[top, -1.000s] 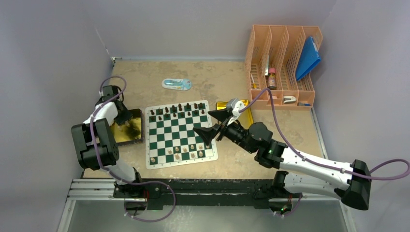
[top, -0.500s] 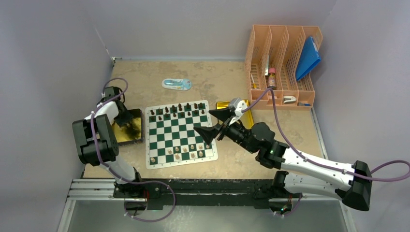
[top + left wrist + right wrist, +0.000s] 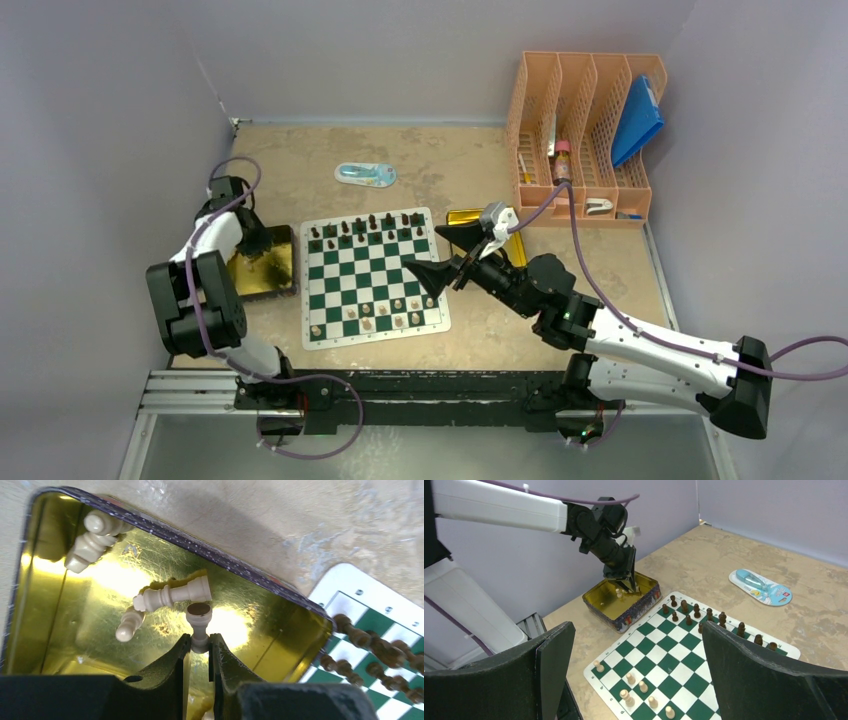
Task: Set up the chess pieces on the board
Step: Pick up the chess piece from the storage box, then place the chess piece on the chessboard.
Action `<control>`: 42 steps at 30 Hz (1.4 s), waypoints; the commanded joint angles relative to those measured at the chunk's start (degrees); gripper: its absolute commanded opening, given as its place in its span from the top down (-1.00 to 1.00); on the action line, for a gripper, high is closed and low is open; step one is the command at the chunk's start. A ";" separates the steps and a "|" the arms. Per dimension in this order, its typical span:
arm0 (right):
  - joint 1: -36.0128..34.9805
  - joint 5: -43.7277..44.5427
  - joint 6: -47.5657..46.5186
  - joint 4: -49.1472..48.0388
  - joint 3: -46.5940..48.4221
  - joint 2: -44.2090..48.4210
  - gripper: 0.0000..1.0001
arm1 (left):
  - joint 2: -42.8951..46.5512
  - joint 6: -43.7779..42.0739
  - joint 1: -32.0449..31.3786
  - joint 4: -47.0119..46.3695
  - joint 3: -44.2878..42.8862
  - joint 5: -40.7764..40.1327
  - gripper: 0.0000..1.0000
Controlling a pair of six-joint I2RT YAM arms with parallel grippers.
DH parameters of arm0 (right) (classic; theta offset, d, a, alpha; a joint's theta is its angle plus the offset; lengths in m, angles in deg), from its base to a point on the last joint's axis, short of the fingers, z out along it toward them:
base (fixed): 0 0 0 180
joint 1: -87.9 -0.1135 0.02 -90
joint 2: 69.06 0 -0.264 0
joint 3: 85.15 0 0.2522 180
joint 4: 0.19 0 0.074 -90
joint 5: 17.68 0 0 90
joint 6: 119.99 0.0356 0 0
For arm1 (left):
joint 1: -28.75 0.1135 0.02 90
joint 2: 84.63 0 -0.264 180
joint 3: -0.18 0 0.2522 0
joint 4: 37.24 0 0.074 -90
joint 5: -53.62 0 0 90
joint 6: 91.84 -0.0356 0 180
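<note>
My left gripper (image 3: 200,649) reaches into the gold tray (image 3: 278,278) left of the board and is shut on a cream piece (image 3: 199,622), whose felt base points up toward my wrist camera. At least four more cream pieces (image 3: 172,594) lie loose in that tray (image 3: 50,610). The green-and-white board (image 3: 350,285) has dark pieces (image 3: 370,228) along its far rows and several cream pieces (image 3: 385,312) in its near rows. My right gripper (image 3: 440,255) hovers wide open and empty above the board's right edge. In the right wrist view it (image 3: 634,630) looks across the board (image 3: 674,650).
A second gold tray (image 3: 460,215) lies right of the board, partly hidden by my right gripper. An orange file rack (image 3: 585,130) with a blue folder (image 3: 636,120) stands at the back right. A blue blister pack (image 3: 365,174) lies behind the board.
My right gripper has drifted slightly to the right, still open. My left gripper stays in the gold tray, and its elbow has shifted a little.
</note>
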 commanded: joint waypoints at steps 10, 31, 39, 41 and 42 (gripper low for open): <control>0.25 -0.87 6.02 -1.20 0.01 1.65 -0.98 | 14.88 1.47 0.27 -2.36 2.86 11.70 0.96; 2.27 0.72 6.57 11.77 11.92 -7.18 -0.88 | 36.71 -11.19 -15.89 -22.26 11.89 38.52 1.00; 3.08 -3.66 -4.16 -3.37 5.32 -6.01 -0.75 | 36.47 4.96 -16.20 -20.82 10.59 47.53 1.00; 3.06 -4.79 -11.08 -8.76 2.83 -6.10 -0.77 | 36.17 6.26 -16.20 -21.57 10.42 54.17 1.00; 3.07 -8.09 -15.54 -9.30 2.41 -6.33 -0.77 | 36.28 6.30 -16.23 -21.44 10.37 56.44 1.00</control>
